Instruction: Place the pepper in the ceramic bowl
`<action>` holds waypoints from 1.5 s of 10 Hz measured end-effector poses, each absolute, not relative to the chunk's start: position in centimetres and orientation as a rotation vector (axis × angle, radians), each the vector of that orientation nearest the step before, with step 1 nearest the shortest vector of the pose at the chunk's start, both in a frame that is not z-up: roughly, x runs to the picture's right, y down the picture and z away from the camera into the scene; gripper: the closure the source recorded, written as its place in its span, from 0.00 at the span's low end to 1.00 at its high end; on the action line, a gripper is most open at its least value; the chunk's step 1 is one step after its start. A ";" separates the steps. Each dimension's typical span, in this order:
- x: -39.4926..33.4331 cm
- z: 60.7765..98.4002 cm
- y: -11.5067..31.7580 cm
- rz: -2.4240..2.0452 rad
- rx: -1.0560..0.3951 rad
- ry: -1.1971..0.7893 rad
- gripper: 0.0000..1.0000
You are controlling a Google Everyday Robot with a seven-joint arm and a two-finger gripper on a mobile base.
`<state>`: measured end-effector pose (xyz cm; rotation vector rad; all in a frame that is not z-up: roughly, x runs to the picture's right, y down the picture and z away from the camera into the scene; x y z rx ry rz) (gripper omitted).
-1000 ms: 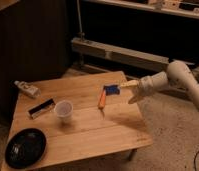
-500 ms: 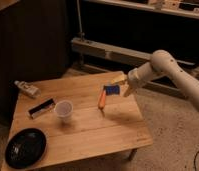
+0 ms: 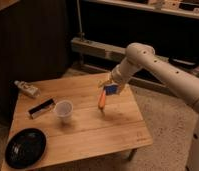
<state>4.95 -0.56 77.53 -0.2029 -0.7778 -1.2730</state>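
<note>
The slim orange pepper (image 3: pixel 102 99) lies on the wooden table (image 3: pixel 93 135) right of its middle, next to a blue flat object (image 3: pixel 111 89). My gripper (image 3: pixel 108 83) is at the end of the white arm (image 3: pixel 158 70) that reaches in from the right. It hangs over the blue object and the pepper's far end. Whether it touches either, I cannot tell. The glossy black ceramic bowl (image 3: pixel 25 147) sits at the table's front left corner, far from the gripper, with nothing in it.
A translucent white cup (image 3: pixel 63 110) stands between the pepper and the bowl. A black flat bar (image 3: pixel 41 107) lies left of the cup. A small bottle-like object (image 3: pixel 27 89) lies at the back left. Dark shelving stands behind the table.
The arm has swung left and bent, bringing the gripper from right of the table to over the blue object and the pepper. The pepper, cup and bowl have not moved.
</note>
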 end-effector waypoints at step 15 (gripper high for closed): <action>5.4 92.2 4.9 -1.176 -0.326 -0.741 0.32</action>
